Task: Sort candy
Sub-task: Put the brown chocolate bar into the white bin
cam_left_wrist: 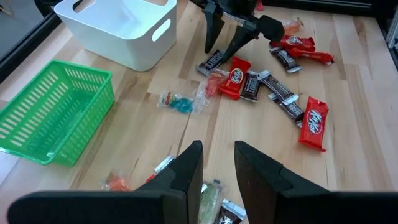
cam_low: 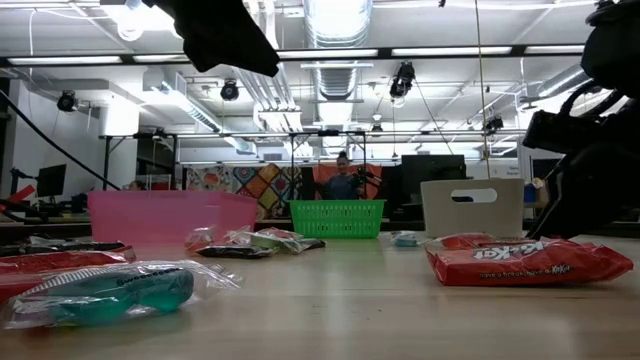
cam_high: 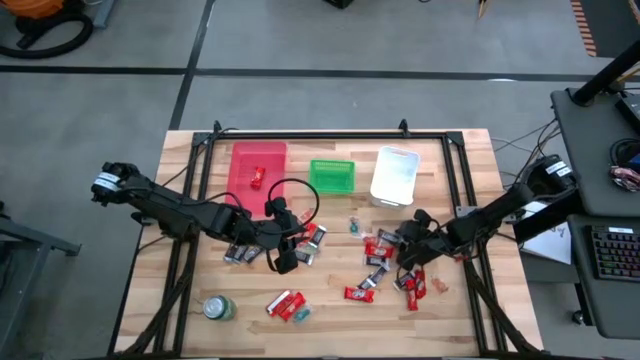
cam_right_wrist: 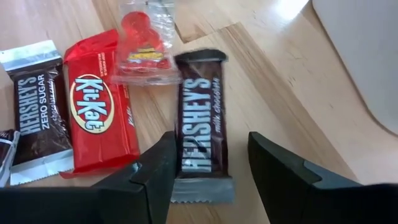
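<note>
High view, left to right: left pincer [cam_high: 283, 255] hangs over the desk [cam_high: 330, 310], fingers slightly parted and holding nothing, wrapped candy [cam_high: 243, 252] lying just beside it; behind it a pink bin [cam_high: 240, 175] holds one red piece [cam_high: 258, 178]; green basket [cam_high: 332, 176] and white bin [cam_high: 394, 175] show no contents. Right pincer [cam_right_wrist: 208, 171] stands open and empty astride a dark Hershey's bar [cam_right_wrist: 200, 118], not yet gripped; a KitKat [cam_right_wrist: 99, 115] lies beside. Judgement: sorting barely begun; most candy remains scattered on the desk.
</note>
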Controlling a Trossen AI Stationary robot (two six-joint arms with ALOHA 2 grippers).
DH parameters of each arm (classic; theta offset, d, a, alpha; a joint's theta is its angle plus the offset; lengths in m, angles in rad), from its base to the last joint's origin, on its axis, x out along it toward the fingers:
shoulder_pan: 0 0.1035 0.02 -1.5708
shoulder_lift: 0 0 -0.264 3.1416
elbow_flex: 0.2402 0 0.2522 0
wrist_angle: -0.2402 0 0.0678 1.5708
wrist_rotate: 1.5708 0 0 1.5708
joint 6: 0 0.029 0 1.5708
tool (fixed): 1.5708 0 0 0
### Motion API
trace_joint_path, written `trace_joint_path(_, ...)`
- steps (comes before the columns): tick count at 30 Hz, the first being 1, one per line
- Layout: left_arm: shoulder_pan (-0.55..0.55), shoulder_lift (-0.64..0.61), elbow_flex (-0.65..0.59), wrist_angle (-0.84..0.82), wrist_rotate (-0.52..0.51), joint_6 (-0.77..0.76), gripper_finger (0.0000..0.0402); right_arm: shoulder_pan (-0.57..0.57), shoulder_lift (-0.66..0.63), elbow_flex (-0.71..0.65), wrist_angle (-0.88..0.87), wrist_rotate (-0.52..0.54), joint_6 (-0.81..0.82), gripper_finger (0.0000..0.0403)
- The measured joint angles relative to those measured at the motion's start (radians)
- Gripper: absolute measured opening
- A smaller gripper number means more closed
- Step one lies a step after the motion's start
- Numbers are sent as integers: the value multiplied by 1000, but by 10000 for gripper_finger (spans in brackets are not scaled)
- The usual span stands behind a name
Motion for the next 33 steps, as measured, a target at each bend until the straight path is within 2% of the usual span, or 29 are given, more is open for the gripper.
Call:
trace_joint_path(15,0,0,0,0,0,0,76,-5,1,-20,-5,-11,5,179)
trace_joint_path(26,0,0,0,0,0,0,76,-5,2,-22,30,-36,-75,29)
trace_joint_path(28,0,0,0,0,0,0,76,-5,1,-22,32,-38,-77,14)
trace_joint_path(33,0,0,0,0,0,0,76,-5,-17,-22,33,-43,-76,9)
